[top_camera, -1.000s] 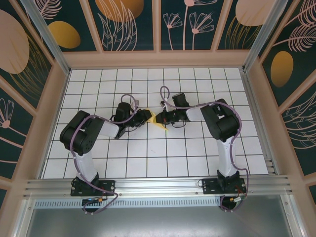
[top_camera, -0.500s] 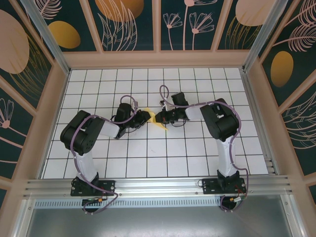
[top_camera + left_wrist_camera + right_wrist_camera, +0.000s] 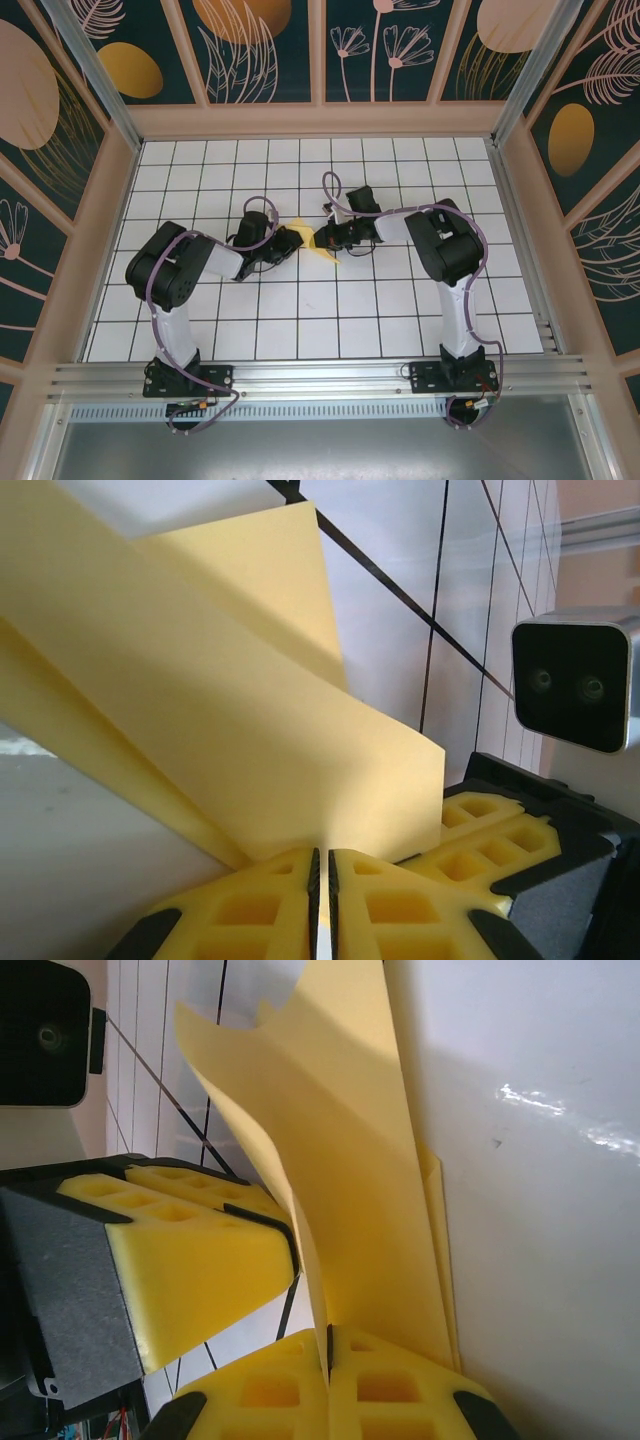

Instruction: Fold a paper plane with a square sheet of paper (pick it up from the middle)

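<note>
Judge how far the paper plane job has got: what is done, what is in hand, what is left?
Done: the sheet of paper already carries folds, with layered flaps in both wrist views. In hand: the left gripper is still closing at it and the right gripper is shut on it, facing each other over the table. Left: its shape is not yet a slim pointed dart, so further folds probably remain.

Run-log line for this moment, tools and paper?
left tool: still closing at yellow paper | right tool: shut on yellow paper | paper state: partly folded, pinched by the right tool only | fold: unfinished
</note>
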You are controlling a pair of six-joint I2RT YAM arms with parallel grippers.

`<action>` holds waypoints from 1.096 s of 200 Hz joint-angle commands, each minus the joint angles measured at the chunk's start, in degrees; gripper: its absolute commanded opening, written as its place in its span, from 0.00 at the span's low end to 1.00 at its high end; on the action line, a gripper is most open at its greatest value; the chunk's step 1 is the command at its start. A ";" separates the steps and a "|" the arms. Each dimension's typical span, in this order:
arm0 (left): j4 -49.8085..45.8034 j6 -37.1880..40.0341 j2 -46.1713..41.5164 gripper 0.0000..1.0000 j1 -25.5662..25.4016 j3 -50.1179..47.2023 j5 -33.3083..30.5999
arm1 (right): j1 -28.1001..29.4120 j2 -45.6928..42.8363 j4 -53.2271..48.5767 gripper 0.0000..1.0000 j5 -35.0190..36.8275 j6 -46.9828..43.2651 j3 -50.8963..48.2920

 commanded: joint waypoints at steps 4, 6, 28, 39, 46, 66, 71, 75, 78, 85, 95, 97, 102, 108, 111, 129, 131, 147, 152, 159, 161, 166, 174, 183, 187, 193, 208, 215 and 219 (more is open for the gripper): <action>-2.53 1.64 0.79 0.15 -0.28 1.30 -1.12 | 0.47 3.09 -3.22 0.00 3.44 -1.76 0.27; -2.67 1.68 0.79 0.15 -0.22 1.34 -1.19 | 0.47 3.10 -3.22 0.00 3.44 -1.76 0.28; -4.86 1.79 0.78 0.14 -0.20 1.57 -2.18 | 0.47 2.92 -3.55 0.00 3.53 -1.76 0.36; -6.05 1.54 0.96 0.14 -0.26 1.88 -2.63 | 0.47 2.71 -3.96 0.00 3.52 -2.00 0.58; -7.19 1.34 1.19 0.13 -0.22 2.36 -2.73 | 0.47 2.62 -4.28 0.00 3.42 -2.09 0.80; -10.00 0.41 1.67 0.13 -0.28 3.45 -3.41 | 0.47 2.30 -5.39 0.02 2.96 -2.67 1.50; -10.59 0.06 1.83 0.13 -0.22 3.58 -3.74 | 0.47 2.29 -5.71 0.04 2.63 -2.90 1.66; -11.09 -0.05 1.82 0.13 -0.20 3.69 -4.00 | 0.47 2.23 -5.95 0.04 2.58 -3.05 1.76; -11.39 -0.14 1.84 0.13 -0.19 3.71 -4.21 | 0.47 2.16 -6.00 0.05 2.37 -3.18 1.85; -12.02 -0.40 1.68 0.13 -0.21 3.85 -4.64 | 0.48 2.04 -6.44 0.07 2.24 -3.55 2.10; -12.94 -0.87 1.75 0.13 -0.24 3.92 -5.17 | 0.39 1.79 -6.86 0.09 1.99 -4.01 2.33; -13.05 -0.97 1.69 0.13 -0.25 3.93 -5.23 | 0.39 1.76 -6.97 0.09 1.96 -4.10 2.42; -13.36 -1.02 1.68 0.13 -0.21 4.07 -5.37 | 0.39 1.65 -7.42 0.10 1.74 -4.57 2.70; -13.82 -1.11 1.81 0.13 -0.20 4.18 -5.50 | 0.38 1.60 -8.06 0.12 1.60 -5.23 3.11; -13.94 -1.19 1.83 0.13 -0.22 4.27 -5.61 | 0.31 1.53 -8.37 0.13 1.55 -5.45 3.31; -15.35 -1.33 2.01 0.13 -0.19 4.68 -6.15 | -0.12 0.87 -9.47 0.16 1.24 -6.43 3.96; -15.48 -1.37 2.02 0.13 -0.15 4.74 -6.16 | -0.16 0.80 -9.64 0.16 1.16 -6.49 3.97; -15.97 -1.61 2.36 0.13 -0.20 4.84 -6.29 | -0.48 -0.27 -9.89 0.19 0.89 -6.89 3.76; -16.14 -1.69 2.46 0.13 -0.24 4.82 -6.33 | -0.54 -0.66 -10.04 0.20 0.82 -7.21 3.64; -16.40 -1.77 2.70 0.13 -0.19 4.90 -6.42 | -0.53 -1.07 -10.39 0.21 0.79 -7.59 3.38; -16.44 -1.77 2.78 0.13 -0.24 4.90 -6.43 | -0.55 -1.20 -10.46 0.21 0.80 -7.68 3.32; -16.67 -1.89 2.94 0.13 -0.19 4.94 -6.42 | -0.58 -1.38 -10.77 0.22 0.80 -7.96 3.19; -16.88 -1.95 3.19 0.13 -0.20 5.10 -6.42 | -0.58 -1.80 -11.17 0.22 0.80 -8.40 2.86; -17.05 -2.12 3.41 0.13 -0.19 5.09 -6.34 | -0.66 -2.18 -11.35 0.23 1.10 -8.69 2.33; -17.22 -2.20 3.48 0.13 -0.19 5.21 -6.34 | -0.67 -2.32 -11.46 0.23 1.29 -8.83 2.04; -17.48 -2.20 3.60 0.13 -0.19 5.25 -6.47 | -0.79 -2.56 -11.51 0.24 1.46 -9.11 1.68; -18.45 -2.21 3.77 0.13 -0.19 5.50 -6.68 | -1.13 -3.15 -11.62 0.24 1.68 -9.72 0.78; -18.72 -2.20 3.73 0.13 -0.20 5.56 -6.77 | -1.28 -3.39 -11.79 0.25 1.85 -10.17 0.47; -18.95 -2.17 3.79 0.13 -0.19 5.60 -6.77 | -1.35 -3.60 -11.86 0.25 1.96 -10.57 0.30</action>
